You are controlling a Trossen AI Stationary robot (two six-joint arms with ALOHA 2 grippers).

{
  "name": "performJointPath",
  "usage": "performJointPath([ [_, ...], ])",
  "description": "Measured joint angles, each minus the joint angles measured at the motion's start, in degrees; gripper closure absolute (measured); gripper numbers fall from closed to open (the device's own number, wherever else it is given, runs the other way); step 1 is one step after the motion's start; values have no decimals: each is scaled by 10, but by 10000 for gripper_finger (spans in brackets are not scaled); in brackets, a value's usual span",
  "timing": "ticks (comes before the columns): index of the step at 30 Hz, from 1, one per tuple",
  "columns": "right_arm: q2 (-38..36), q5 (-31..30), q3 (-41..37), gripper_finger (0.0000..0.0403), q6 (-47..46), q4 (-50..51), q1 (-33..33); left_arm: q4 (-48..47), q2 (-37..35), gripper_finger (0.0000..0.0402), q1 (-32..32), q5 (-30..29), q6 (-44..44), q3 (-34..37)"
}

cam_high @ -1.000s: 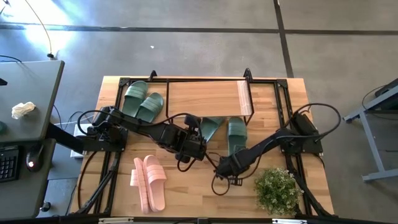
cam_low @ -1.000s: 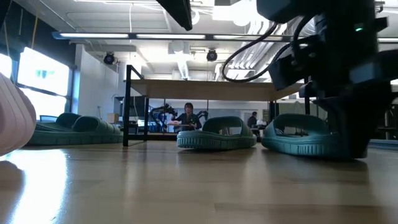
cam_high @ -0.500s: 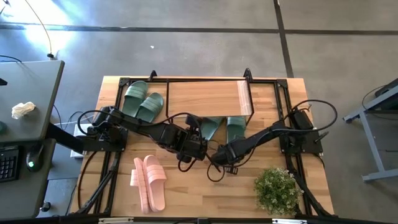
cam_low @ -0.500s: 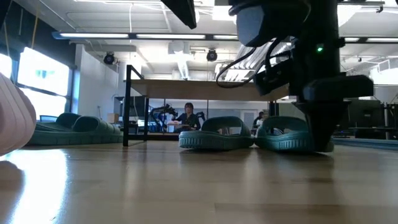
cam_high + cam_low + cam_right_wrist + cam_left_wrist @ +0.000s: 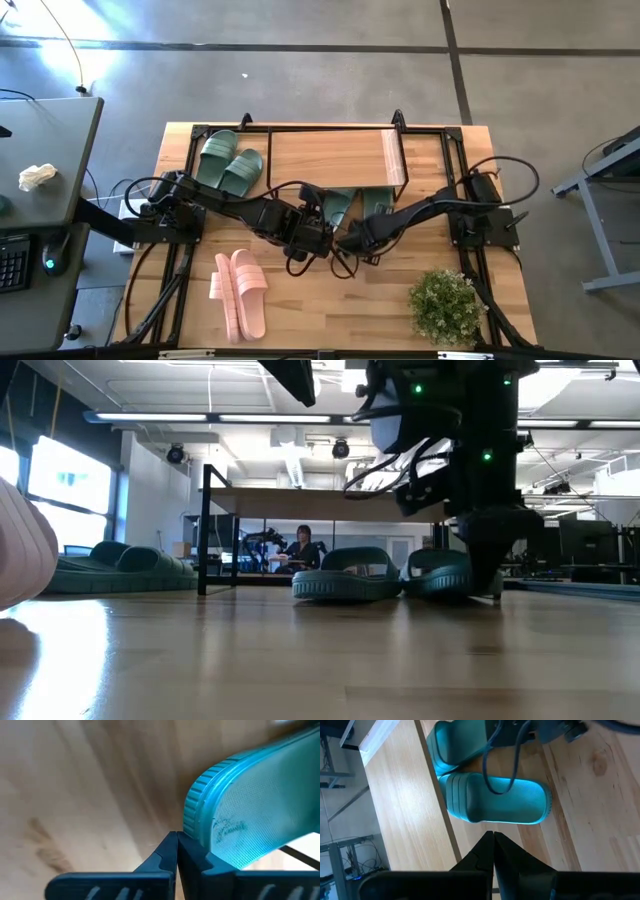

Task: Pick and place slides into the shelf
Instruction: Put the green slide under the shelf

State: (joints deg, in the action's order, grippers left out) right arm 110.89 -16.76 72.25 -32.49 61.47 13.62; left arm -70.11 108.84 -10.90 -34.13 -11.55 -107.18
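Lower left of the high view: pink pair of slides (image 5: 239, 291) is lying on the tabletop (image 5: 320, 310), the two side by side and touching. Lower right: a potted plant (image 5: 443, 304) is standing on the bare wood.

Centre of the frame: left gripper (image 5: 318, 226) is sitting with its fingers pressed together and holding nothing, its tips well above a green slide (image 5: 495, 805). Right gripper (image 5: 352, 236) is sitting beside it, fingers likewise pressed together and empty, the tip touching the heel rim of a second green slide (image 5: 250, 815). These two slides are lying side by side at the front edge of the shelf (image 5: 330, 158), toes reaching under its plank.

Upper left of the tabletop: the other green pair (image 5: 228, 162) is resting just beside the shelf's black frame.

Far background of the low view: a person (image 5: 303, 546) is showing beneath the shelf top.
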Motion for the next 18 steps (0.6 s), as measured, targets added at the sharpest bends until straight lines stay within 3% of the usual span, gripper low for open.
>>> performJointPath([
  [18,0,-29,0,403,25,59,-51,-1,0,401,0,9,15,0],
])
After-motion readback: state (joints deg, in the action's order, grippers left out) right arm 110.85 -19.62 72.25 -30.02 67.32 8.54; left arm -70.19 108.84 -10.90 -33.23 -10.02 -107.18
